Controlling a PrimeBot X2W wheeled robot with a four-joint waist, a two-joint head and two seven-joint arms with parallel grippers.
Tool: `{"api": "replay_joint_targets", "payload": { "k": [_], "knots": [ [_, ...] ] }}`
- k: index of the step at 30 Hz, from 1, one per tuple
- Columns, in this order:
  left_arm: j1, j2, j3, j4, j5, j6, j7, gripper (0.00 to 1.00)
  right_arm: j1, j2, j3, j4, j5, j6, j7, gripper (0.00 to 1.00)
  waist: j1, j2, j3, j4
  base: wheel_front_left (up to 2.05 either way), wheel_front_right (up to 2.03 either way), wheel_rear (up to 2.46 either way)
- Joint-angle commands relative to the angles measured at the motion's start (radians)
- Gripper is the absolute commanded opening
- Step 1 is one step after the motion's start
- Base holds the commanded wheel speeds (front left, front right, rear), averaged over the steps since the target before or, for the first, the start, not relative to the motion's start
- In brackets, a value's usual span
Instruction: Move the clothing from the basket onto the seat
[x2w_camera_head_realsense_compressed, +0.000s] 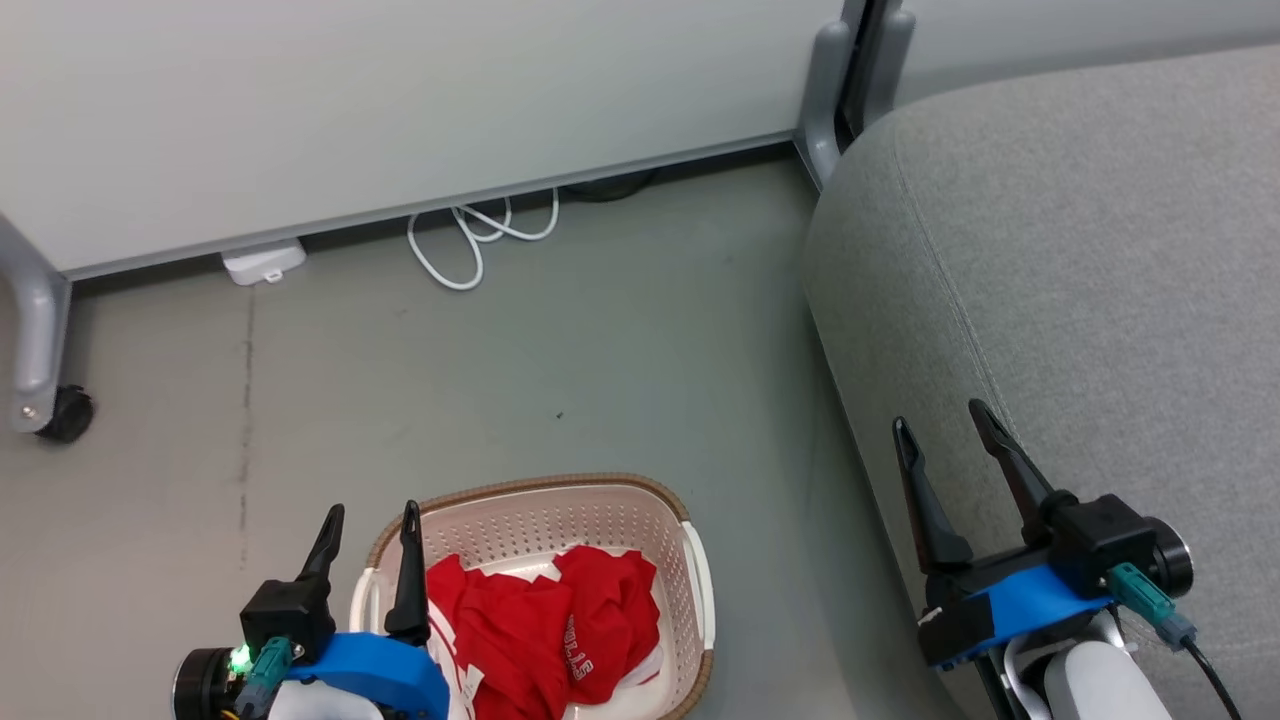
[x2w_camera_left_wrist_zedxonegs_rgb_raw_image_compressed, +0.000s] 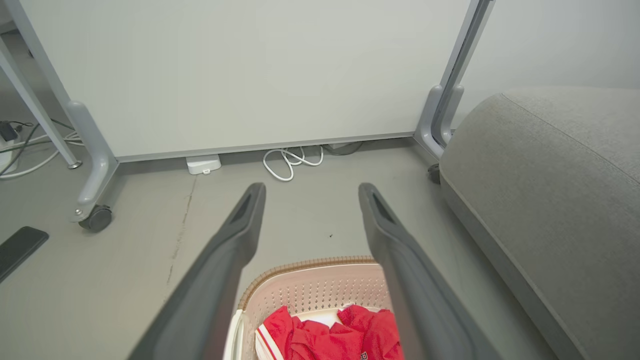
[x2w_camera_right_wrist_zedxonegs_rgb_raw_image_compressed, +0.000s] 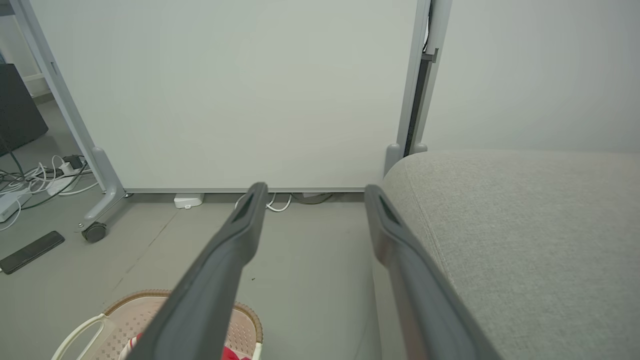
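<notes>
The red clothing (x2w_camera_head_realsense_compressed: 545, 625) with white trim lies bunched in a pale pink perforated basket (x2w_camera_head_realsense_compressed: 560, 515) on the floor, also seen as clothing (x2w_camera_left_wrist_zedxonegs_rgb_raw_image_compressed: 330, 337) in the basket (x2w_camera_left_wrist_zedxonegs_rgb_raw_image_compressed: 312, 287) from the left wrist. My left gripper (x2w_camera_head_realsense_compressed: 370, 515) hovers open above the basket's left rim, nothing between its fingers. The grey seat (x2w_camera_head_realsense_compressed: 1080, 260) fills the right side. Over its front left edge my right gripper (x2w_camera_head_realsense_compressed: 940, 418) stands open and empty. From the right wrist the seat (x2w_camera_right_wrist_zedxonegs_rgb_raw_image_compressed: 525, 225) lies to the right and the basket (x2w_camera_right_wrist_zedxonegs_rgb_raw_image_compressed: 125, 320) at lower left.
A white partition panel (x2w_camera_head_realsense_compressed: 400, 110) on grey wheeled legs (x2w_camera_head_realsense_compressed: 40, 390) stands behind. A coiled white cable (x2w_camera_head_realsense_compressed: 480, 235) and a white adapter (x2w_camera_head_realsense_compressed: 262, 262) lie at its foot. Bare grey floor (x2w_camera_head_realsense_compressed: 600, 350) stretches between basket and panel. A dark phone (x2w_camera_right_wrist_zedxonegs_rgb_raw_image_compressed: 31, 251) lies at far left.
</notes>
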Motion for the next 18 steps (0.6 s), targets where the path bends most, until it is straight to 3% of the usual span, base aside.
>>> {"api": "replay_joint_targets", "payload": {
  "k": [1, 14, 18],
  "knots": [
    [-0.028, 0.011, 0.006, 0.025, 0.003, -0.004, -0.003, 1.00, -0.026, -0.004, 0.015, -0.008, 0.010, 0.002, -0.008, 1.00, 0.0000, 0.0000, 0.063, -0.050, 0.00, 0.00, 0.00],
    [-0.240, 0.064, 0.023, 0.298, 0.011, 0.014, 0.003, 1.00, -0.150, -0.003, 0.102, -0.039, 0.070, 0.001, -0.024, 1.00, 0.0000, 0.0000, 0.352, -0.183, 0.00, 0.00, 0.00],
    [-0.299, 0.088, 0.030, 0.378, 0.010, 0.039, 0.021, 1.00, -0.179, -0.002, 0.125, -0.044, 0.099, 0.001, -0.027, 1.00, 0.0000, 0.0000, 0.424, -0.214, 0.00, 0.00, 0.00]
  ]
}}
